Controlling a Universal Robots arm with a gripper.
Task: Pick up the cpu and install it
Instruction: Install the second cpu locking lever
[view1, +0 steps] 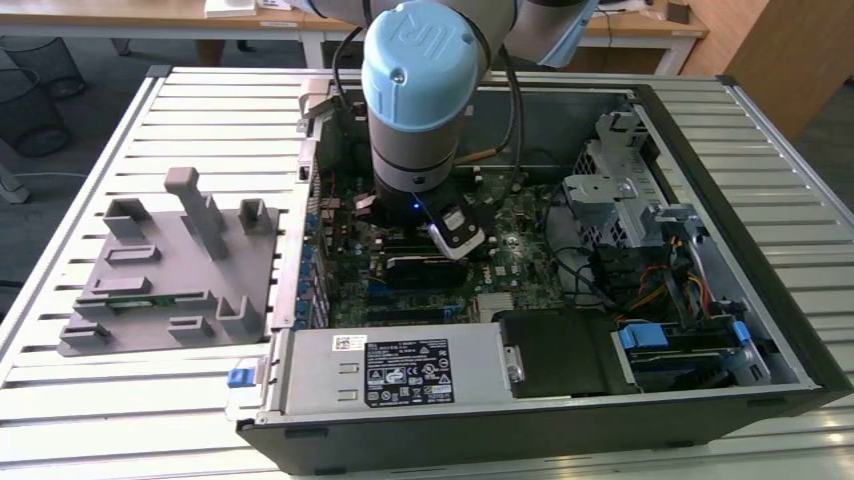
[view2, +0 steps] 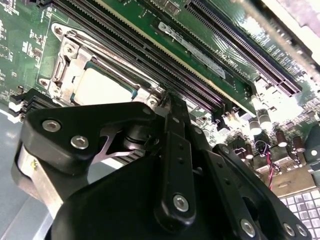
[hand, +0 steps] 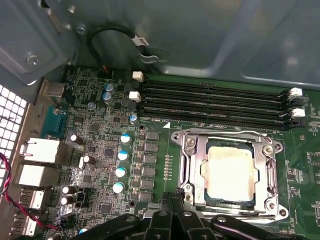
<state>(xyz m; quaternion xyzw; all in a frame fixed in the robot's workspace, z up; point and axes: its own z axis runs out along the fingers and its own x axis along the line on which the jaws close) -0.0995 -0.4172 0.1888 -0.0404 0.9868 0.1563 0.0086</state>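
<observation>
You are looking at the arm reaching down into the open computer case (view1: 747, 330), with the gripper (hand: 172, 207) hanging low over the motherboard (hand: 105, 150). The cpu (hand: 231, 172) is already lying flat in the socket (hand: 227, 172), its pale metal top facing up at you and the steel frame running around all four sides of it. It is not in the fingers; in the first wrist view the fingers (hand: 176, 216) are meeting at a narrow point with nothing between them, so I judge the hand closed and empty.

The relation that matters: in both wrist views the chip is sitting just beyond the fingertips, ahead of the hand, close but apart from it. The second wrist view is showing the same thing from behind the linkage, with the cpu (view2: 102, 87) lying past the finger (view2: 175, 145) and a touch to one side of its line. I cannot tell whether the tips are touching the near edge of the frame or hovering above it.

The chip is square, so no long axis is guiding your approach; its edges are running parallel to the memory slots (hand: 215, 102) on the far side of the socket from the hand. From how things lie, the placing looks done, though whether the chip is fully seated in the socket is not something these views settle.
</observation>
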